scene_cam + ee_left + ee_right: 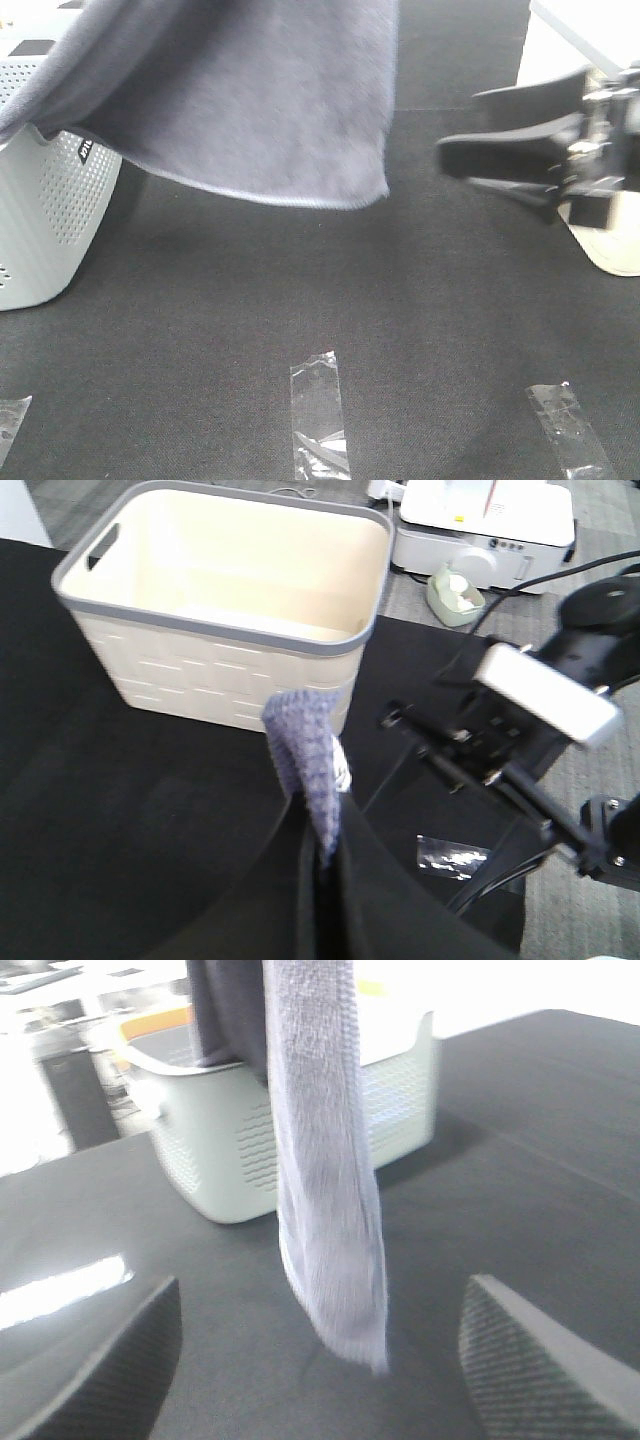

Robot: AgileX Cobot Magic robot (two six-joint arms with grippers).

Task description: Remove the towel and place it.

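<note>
Your left gripper (325, 865) is pinching a corner of the towel (250, 100), its jaws pressed together on the cloth, and a knobbly bit of hem is sticking up out of the pinch. The towel is hanging in the air above and just beside the perforated basket (50, 200). One part is draping across the basket's rim, and the rest is sagging in a broad sheet out past the basket's side, clear of the black counter (300, 320). Your right gripper (322, 1290) is standing spread wide and gripping nothing, on the far side of the towel from the basket, with its fingers (110, 1360) pointing toward the basket. In the right wrist view the towel's lower end is dangling ahead of the gap between those fingers, touching neither, with the basket sitting behind it. Strips of clear tape (318, 410) are lying flat on the counter, well apart from the basket.
</note>
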